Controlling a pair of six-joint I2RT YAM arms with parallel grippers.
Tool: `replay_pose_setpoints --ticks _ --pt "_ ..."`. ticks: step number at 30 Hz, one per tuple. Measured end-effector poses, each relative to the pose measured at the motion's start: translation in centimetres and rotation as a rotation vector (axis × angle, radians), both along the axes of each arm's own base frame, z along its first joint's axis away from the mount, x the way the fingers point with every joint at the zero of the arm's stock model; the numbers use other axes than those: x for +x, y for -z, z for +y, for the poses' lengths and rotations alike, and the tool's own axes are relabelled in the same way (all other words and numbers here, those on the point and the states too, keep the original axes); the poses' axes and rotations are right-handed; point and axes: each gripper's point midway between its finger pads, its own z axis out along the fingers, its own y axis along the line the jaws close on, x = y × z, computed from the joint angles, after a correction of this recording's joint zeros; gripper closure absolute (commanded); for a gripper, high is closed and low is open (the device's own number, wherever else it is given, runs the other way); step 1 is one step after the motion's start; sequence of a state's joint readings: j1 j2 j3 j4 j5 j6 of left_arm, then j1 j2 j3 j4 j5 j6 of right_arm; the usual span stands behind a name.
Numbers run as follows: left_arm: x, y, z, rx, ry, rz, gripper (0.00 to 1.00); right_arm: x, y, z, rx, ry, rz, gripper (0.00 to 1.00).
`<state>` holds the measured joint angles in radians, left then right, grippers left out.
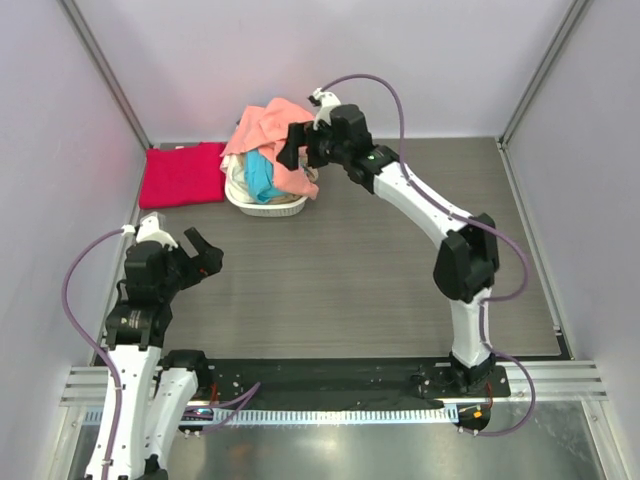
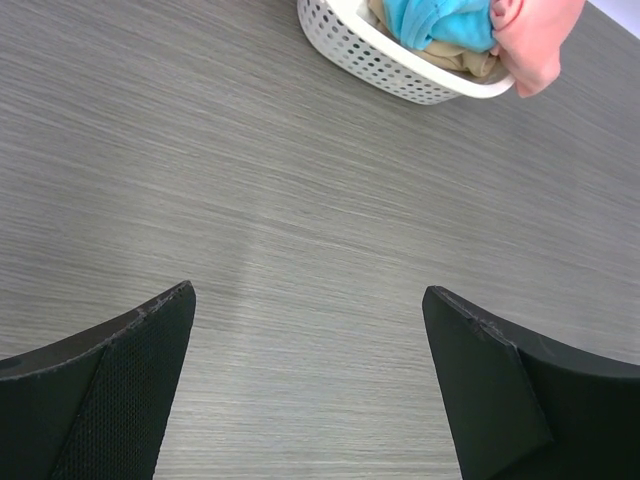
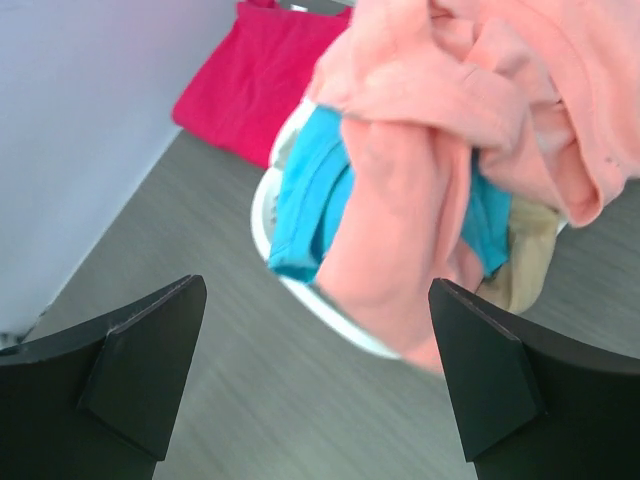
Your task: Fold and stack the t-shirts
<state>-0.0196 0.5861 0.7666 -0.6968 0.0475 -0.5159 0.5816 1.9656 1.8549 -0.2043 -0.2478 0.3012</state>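
Note:
The salmon-pink t-shirt (image 1: 270, 130) is piled crumpled on top of the white laundry basket (image 1: 265, 207) at the back, hanging over its rim (image 3: 400, 250). The teal t-shirt (image 1: 262, 178) and the beige t-shirt (image 3: 525, 255) lie under it in the basket. The crimson t-shirt (image 1: 182, 174) lies folded flat on the table left of the basket, also in the right wrist view (image 3: 260, 80). My right gripper (image 1: 296, 150) is open, just above and beside the pink shirt, holding nothing. My left gripper (image 1: 198, 255) is open and empty over bare table at the near left.
The basket also shows at the top of the left wrist view (image 2: 400, 70). Pale walls close in the table on the left, back and right. The wood-grain table (image 1: 340, 280) stretches between the arms and the basket.

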Motion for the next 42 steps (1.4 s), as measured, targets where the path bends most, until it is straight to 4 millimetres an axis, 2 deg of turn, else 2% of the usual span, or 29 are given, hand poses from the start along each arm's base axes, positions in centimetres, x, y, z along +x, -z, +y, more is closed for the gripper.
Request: replay_pose_setpoints --ticks 3,7,10,11,13,14,15,17,19,22,24,26,28,31,32,33,35,36,37,38,39,40,42 --pt "-0.1 -0.2 -0.2 -0.005 0.009 -0.008 0.05 3.1 1.5 1.3 -0.034 0.042 -0.01 0.01" --pt "-0.1 -0.3 -0.5 -0.013 0.024 -0.012 0.05 7.4 5.7 2.4 -0.104 0.112 -0.001 0.02" --pt "-0.1 -0.3 -0.6 -0.017 0.032 -0.014 0.05 8.8 8.8 2.4 -0.159 0.142 0.021 0.16" --pt "-0.2 -0.4 -0.7 -0.018 0.035 -0.015 0.05 9.1 9.7 2.3 -0.179 0.151 0.029 0.29" --pt "-0.2 -0.5 -0.8 -0.021 0.039 -0.02 0.05 9.3 10.4 2.2 -0.204 0.165 0.029 0.45" --pt "-0.2 -0.5 -0.8 -0.021 0.039 -0.022 0.05 9.3 10.5 2.2 -0.213 0.169 0.028 0.57" --pt "-0.2 -0.5 -0.8 -0.022 0.04 -0.022 0.05 9.2 10.4 2.2 -0.223 0.169 0.017 0.63" --pt "-0.2 -0.5 -0.9 -0.024 0.044 -0.022 0.05 9.1 9.8 2.6 -0.231 0.173 -0.007 0.72" --pt "-0.2 -0.5 -0.9 -0.025 0.046 -0.023 0.06 8.8 9.5 2.9 -0.25 0.175 -0.028 0.77" --pt "-0.2 -0.6 -0.9 -0.025 0.046 -0.024 0.06 8.3 8.7 3.3 -0.277 0.177 -0.066 0.97" --pt "-0.1 -0.6 -0.9 -0.025 0.046 -0.024 0.06 8.0 7.6 3.3 -0.286 0.179 -0.088 0.99" --pt "-0.1 -0.6 -0.9 -0.025 0.046 -0.024 0.06 7.4 5.3 3.3 -0.275 0.179 -0.117 0.99" --pt "-0.1 -0.6 -0.9 -0.025 0.046 -0.024 0.06 6.7 2.4 3.0 -0.255 0.182 -0.151 0.99" --pt "-0.1 -0.5 -0.9 -0.025 0.046 -0.021 0.06 5.3 -3.9 1.5 -0.203 0.206 -0.224 0.99" --pt "-0.1 -0.5 -0.9 -0.024 0.046 -0.019 0.06 4.3 -6.9 0.5 -0.176 0.22 -0.26 0.99" --pt "-0.1 -0.4 -0.9 -0.024 0.046 -0.017 0.06 3.3 -9.0 -0.5 -0.162 0.233 -0.282 0.99" --pt "0.0 -0.3 -0.9 -0.024 0.046 -0.012 0.06 0.4 -13.8 -3.6 -0.127 0.271 -0.334 0.96" --pt "0.0 -0.3 -0.9 -0.024 0.046 -0.01 0.06 -1.2 -16.0 -5.5 -0.105 0.295 -0.364 0.85" --pt "0.0 -0.2 -0.9 -0.024 0.046 -0.008 0.06 -3.1 -17.5 -7.6 -0.091 0.326 -0.381 0.24" --pt "0.0 -0.2 -0.9 -0.024 0.046 -0.007 0.06 -4.9 -18.6 -9.7 -0.07 0.36 -0.398 0.04" --pt "0.0 -0.2 -0.9 -0.024 0.046 -0.006 0.06 -7.1 -19.3 -12.0 -0.044 0.4 -0.404 0.0" --pt "0.0 -0.2 -0.9 -0.024 0.046 -0.006 0.06 -8.7 -18.7 -14.1 -0.038 0.447 -0.391 0.0" --pt "0.0 -0.1 -0.9 -0.023 0.046 -0.003 0.07 -11.0 -15.6 -18.3 -0.04 0.543 -0.324 0.0"
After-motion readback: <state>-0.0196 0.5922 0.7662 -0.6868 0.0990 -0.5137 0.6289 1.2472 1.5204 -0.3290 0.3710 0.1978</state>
